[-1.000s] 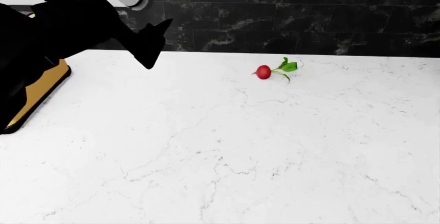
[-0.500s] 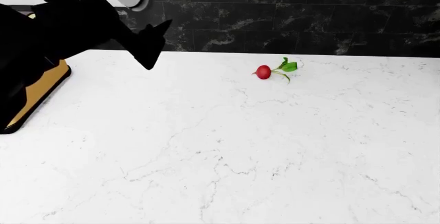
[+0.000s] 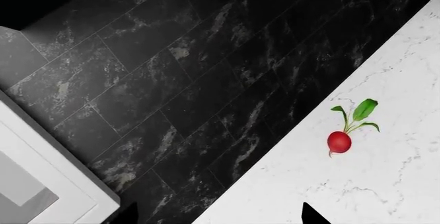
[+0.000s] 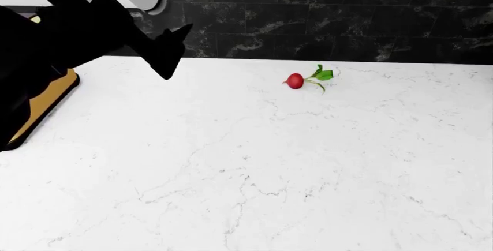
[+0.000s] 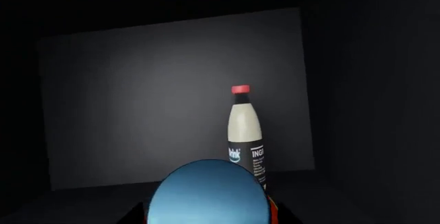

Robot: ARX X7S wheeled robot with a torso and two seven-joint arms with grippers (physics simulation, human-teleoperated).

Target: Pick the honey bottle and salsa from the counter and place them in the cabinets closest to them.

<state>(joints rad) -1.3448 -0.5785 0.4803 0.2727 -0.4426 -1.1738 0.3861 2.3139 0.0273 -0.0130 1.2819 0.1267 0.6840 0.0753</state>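
Note:
The salsa (image 5: 206, 193) shows its dark blue lid and a sliver of red-orange side, filling the space between my right gripper's (image 5: 212, 219) dark fingers, which press against both its sides inside a dark cabinet. My right gripper is shut on it and lies outside the head view. My left gripper (image 4: 175, 52) hangs open and empty over the back left of the white marble counter (image 4: 254, 164); only its two fingertips (image 3: 312, 216) show in the left wrist view, spread wide. The honey bottle is out of view.
A red radish (image 4: 296, 80) with green leaves lies near the black tiled backsplash (image 4: 347, 14); the left wrist view also catches the radish (image 3: 339, 141). A wooden board (image 4: 46, 109) sits at the counter's left edge. Behind the salsa stands a red-capped bottle (image 5: 246, 131).

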